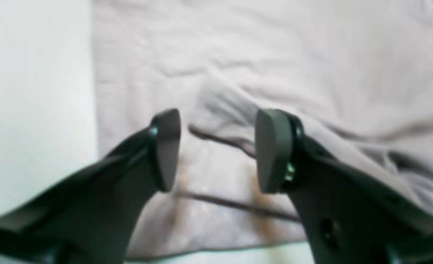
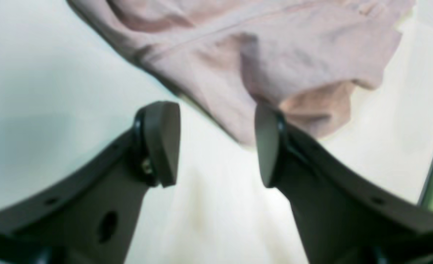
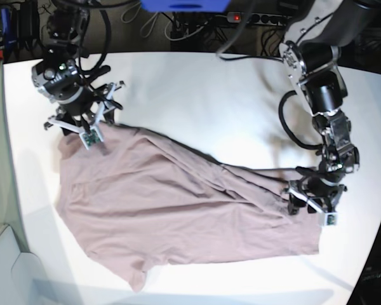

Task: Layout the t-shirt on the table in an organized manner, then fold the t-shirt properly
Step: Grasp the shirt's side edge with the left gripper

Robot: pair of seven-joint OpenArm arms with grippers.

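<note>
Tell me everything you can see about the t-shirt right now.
The t-shirt is a plain dusty mauve-pink, soft-looking fabric. It lies spread but wrinkled on the white table, with diagonal folds across the body and one sleeve sticking out at the near edge. The left pincer is open over one end, the right pincer open at the other corner.

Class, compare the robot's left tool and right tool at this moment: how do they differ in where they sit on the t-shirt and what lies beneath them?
The left tool hangs over wrinkled cloth near a straight edge of the t-shirt; the right tool hangs mostly over the bare table, at a bunched corner of the shirt. In the base view they sit at opposite ends of the shirt. Both stand open and hold nothing.
</note>
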